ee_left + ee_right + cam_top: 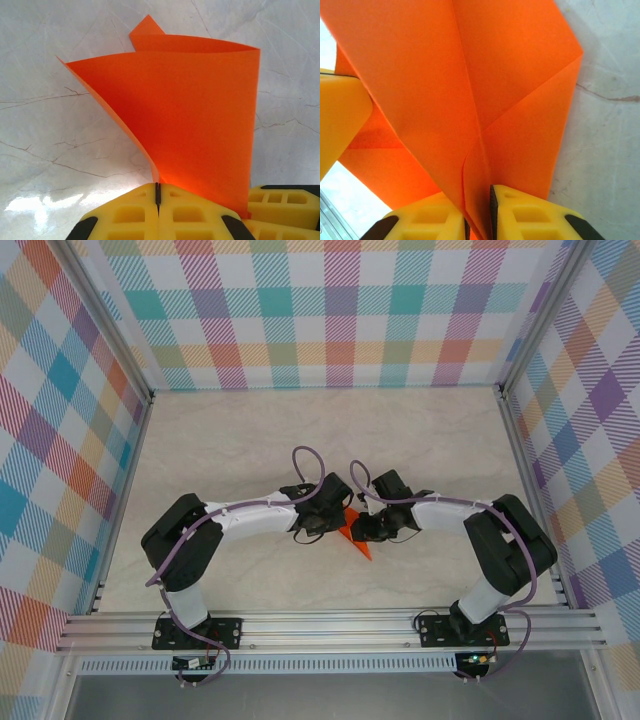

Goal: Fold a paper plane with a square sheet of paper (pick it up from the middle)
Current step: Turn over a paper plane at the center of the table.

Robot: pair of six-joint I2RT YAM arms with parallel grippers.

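While both arms meet over the middle of the surface (300, 430), the orange paper (190, 115) stands between them, partly folded, the left end effector (157, 192) pinching its lower edge and the right end effector (479, 200) closing on a creased flap. From here, the fold looks best served by even tension and matched edges before any pressing.

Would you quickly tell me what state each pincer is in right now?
Left pincer: closed, pinching the orange paper.
Right pincer: partly open, closing on the same orange paper.
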